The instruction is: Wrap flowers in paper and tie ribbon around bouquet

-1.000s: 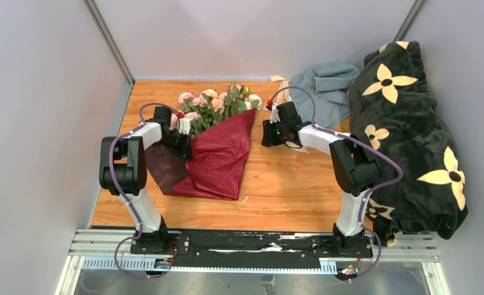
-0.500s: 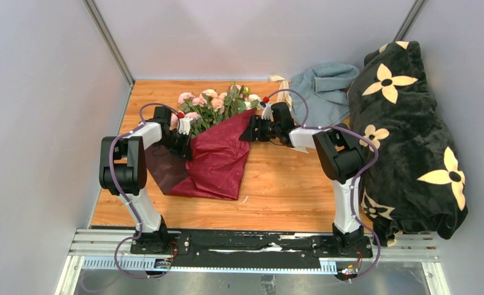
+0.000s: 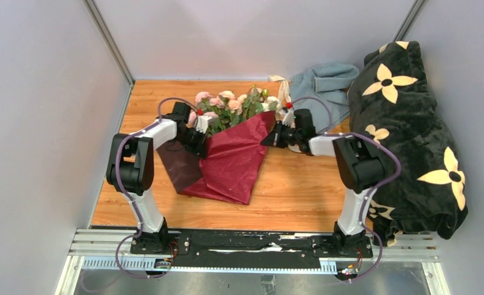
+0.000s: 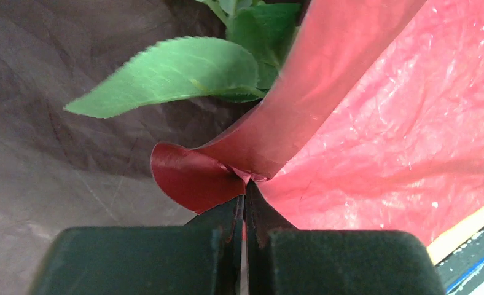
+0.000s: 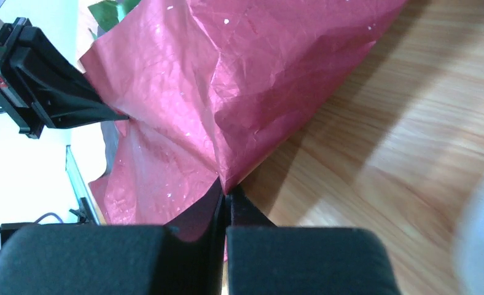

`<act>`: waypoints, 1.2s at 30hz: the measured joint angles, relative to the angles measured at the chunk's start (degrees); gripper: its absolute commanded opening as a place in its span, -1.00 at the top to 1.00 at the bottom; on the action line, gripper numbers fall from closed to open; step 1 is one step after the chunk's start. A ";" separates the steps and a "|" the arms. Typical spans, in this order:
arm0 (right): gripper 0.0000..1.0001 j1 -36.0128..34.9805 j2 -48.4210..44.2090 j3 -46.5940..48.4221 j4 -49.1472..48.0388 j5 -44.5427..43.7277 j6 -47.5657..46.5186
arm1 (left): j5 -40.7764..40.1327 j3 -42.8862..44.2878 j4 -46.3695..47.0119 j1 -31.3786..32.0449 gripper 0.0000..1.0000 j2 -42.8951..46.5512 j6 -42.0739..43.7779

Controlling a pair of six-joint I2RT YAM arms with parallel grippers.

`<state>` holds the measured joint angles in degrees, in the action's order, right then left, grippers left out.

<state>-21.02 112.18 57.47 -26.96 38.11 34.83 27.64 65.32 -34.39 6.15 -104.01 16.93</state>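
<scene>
The dark red paper (image 3: 233, 161) lies folded over the stems of the flowers (image 3: 232, 104), whose pink and cream heads stick out at its far end. My left gripper (image 3: 202, 142) is shut on the paper's left edge, and the left wrist view shows its tips pinching a curled fold (image 4: 244, 192) beneath a green leaf (image 4: 166, 74). My right gripper (image 3: 270, 139) is shut on the paper's far right corner (image 5: 226, 192), lifting it off the wood. The cream ribbon (image 3: 281, 85) lies at the back beside the cloth.
A grey-blue cloth (image 3: 323, 83) is bunched at the back right. A black blanket with cream flower shapes (image 3: 411, 129) fills the right side. A darker flap of the sheet (image 3: 179, 165) lies flat to the left. Grey walls close in the wooden table (image 3: 288, 190).
My right gripper reached left to the paper's far right corner and shut on it. Both grippers, the paper and the flowers have since shifted to the right.
</scene>
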 measured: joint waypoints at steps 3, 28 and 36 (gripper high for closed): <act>0.58 4.22 -6.16 -2.95 4.39 -0.46 -3.85 | 0.85 2.75 0.07 4.28 1.00 -1.11 -0.74; 1.00 -23.34 -6.34 -3.76 10.21 -7.19 -8.87 | -2.38 6.99 -0.85 7.43 0.76 -6.12 -4.13; 1.00 -23.37 -4.00 -3.50 10.40 -6.38 -5.53 | -7.91 7.87 -3.74 7.43 -0.19 -1.36 -2.99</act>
<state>-44.38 108.18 53.98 -16.56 31.73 29.30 19.73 73.19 -38.13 13.58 -105.36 13.93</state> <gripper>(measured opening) 0.004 0.623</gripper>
